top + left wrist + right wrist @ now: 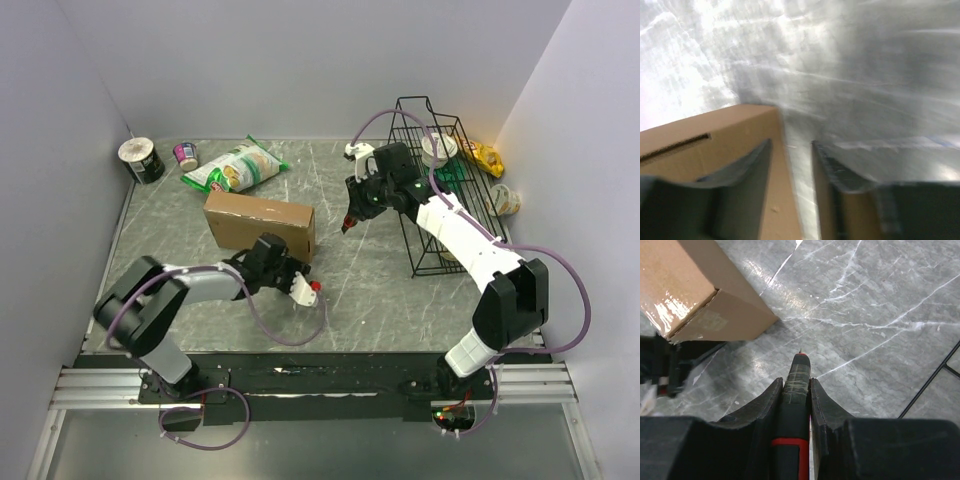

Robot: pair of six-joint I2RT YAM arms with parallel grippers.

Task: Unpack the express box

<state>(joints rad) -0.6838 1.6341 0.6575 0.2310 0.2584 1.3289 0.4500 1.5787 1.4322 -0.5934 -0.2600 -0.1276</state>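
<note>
The express box [260,222] is a plain brown cardboard box lying closed on the table left of centre. Its corner shows in the right wrist view [695,290] and in the left wrist view [725,135]. My left gripper [286,270] is low at the box's near right corner. Its jaws [791,145] are open, with one finger over the box and a strip of table in the gap. My right gripper [352,212] hovers right of the box and is shut [796,382] on a black-and-red pen-like cutter [797,405] whose taped tip points at the table.
A black wire rack [412,215] with cups stands at the right. A green-and-white snack bag [233,168], a dark can [141,158] and a small cup [186,154] lie behind the box. A yellow packet [484,155] and a cup [503,200] sit by the right wall.
</note>
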